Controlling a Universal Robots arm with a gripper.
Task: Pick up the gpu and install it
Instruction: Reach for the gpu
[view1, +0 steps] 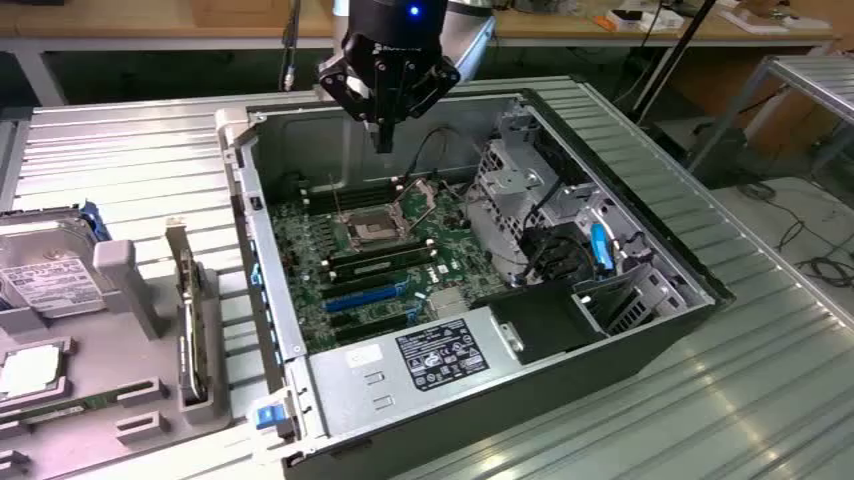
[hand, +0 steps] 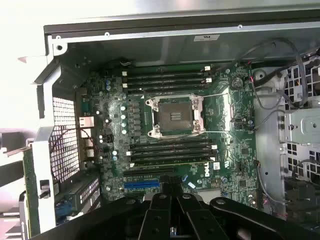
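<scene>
The gpu (view1: 188, 310) stands on edge in a grey holder (view1: 134, 400) at the exterior view's left, outside the open computer case (view1: 267, 250). It is a thin green card with its metal bracket end up. My gripper (view1: 384, 143) hangs above the far end of the case, well away from the gpu, fingers together and holding nothing. In the wrist view the gripper (hand: 172, 195) looks straight down on the green motherboard (hand: 230, 115), above the blue expansion slot (hand: 142, 184).
A silver hard drive (view1: 47, 280), a processor chip (view1: 27, 372) and a memory stick (view1: 60, 408) lie in the holder. Inside the case are the processor socket (view1: 368, 231), a drive cage (view1: 514, 180), cables and the power supply (view1: 427, 362). Slatted metal table all around.
</scene>
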